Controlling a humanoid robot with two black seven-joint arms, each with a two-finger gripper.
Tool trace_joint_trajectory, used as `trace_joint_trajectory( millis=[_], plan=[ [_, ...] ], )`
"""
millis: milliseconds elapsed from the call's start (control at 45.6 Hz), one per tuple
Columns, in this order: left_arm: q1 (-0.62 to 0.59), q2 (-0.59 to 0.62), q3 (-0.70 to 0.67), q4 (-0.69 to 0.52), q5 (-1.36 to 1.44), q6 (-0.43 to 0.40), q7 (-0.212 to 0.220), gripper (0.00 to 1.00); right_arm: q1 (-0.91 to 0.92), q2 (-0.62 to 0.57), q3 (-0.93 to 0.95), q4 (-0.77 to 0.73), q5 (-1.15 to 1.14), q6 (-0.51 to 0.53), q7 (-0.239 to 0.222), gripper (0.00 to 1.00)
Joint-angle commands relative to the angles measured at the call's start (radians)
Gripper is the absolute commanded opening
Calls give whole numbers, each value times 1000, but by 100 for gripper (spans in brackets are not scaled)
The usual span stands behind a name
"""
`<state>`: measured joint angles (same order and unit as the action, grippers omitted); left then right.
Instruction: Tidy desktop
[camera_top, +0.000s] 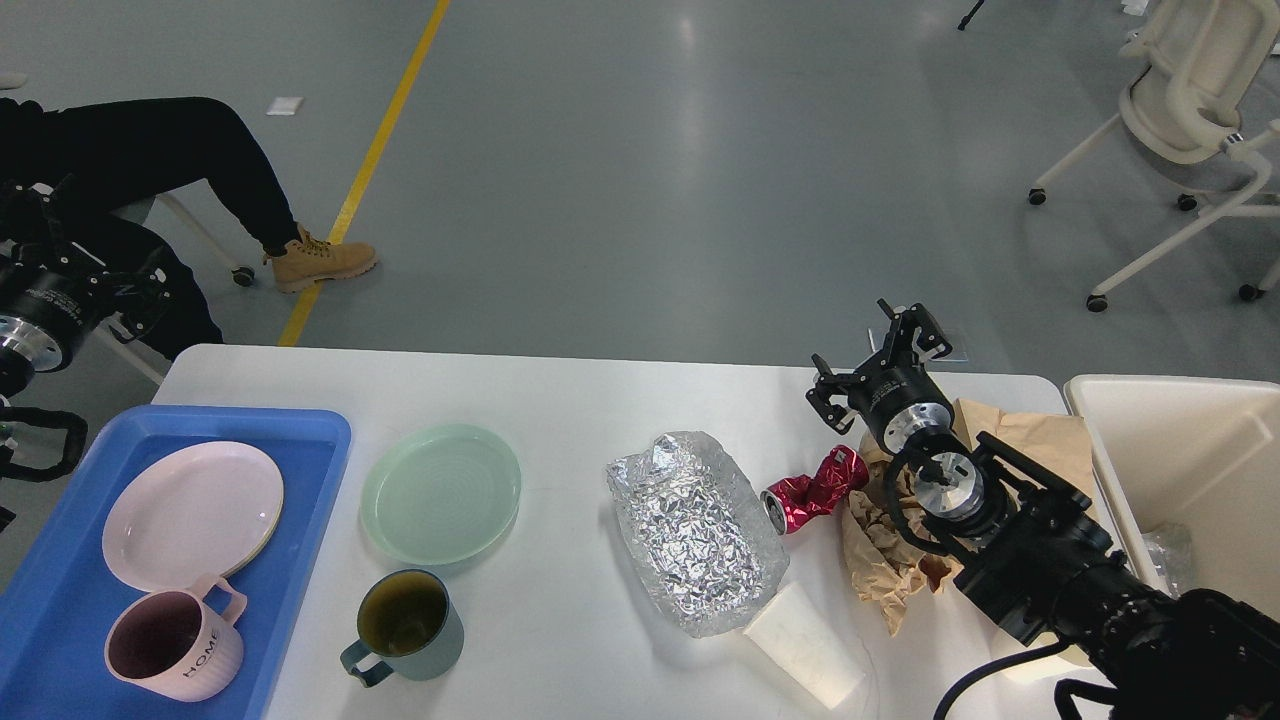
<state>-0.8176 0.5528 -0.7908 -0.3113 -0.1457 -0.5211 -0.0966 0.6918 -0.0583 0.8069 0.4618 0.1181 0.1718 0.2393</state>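
Note:
The white desktop (580, 400) carries a pale green plate (441, 491), a teal mug (405, 625), a crumpled foil sheet (692, 527), a crushed red can (815, 489), a white paper cup (805, 645) lying on its side and crumpled brown paper (1010, 435). My right gripper (870, 355) hovers open and empty over the far edge, just beyond the can. Off the table's left end, my left gripper (45, 235) is dark against black trousers, so its fingers cannot be told apart.
A blue tray (320, 440) at the left holds a pink plate (192, 513) and a pink mug (175, 645). A cream bin (1100, 400) stands at the right end. A seated person's leg (230, 170) is beyond the left corner, and a white chair (1190, 110) far right.

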Motion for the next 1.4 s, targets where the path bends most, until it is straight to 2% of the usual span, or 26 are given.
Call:
trace_joint_trajectory(
  millis=[0,657,789,1095,1227,1380],
  plan=[
    [-2,-14,-4,-2,0,-2,0,97,0,0,0,0,0,0,0,100],
    [-21,-47,13,-8,3,-2,0,97,0,0,0,0,0,0,0,100],
    [-63,-37,50,-6,17,1,23,97,0,0,0,1,0,0,0,100],
    [-218,-7,412,14,17,24,24,97,0,0,0,0,0,0,0,100],
    [-293,12,674,15,17,23,24,97,0,0,0,1,0,0,0,100],
    [-379,13,1056,14,20,-45,24,97,0,0,0,1,0,0,0,100]
  ],
)
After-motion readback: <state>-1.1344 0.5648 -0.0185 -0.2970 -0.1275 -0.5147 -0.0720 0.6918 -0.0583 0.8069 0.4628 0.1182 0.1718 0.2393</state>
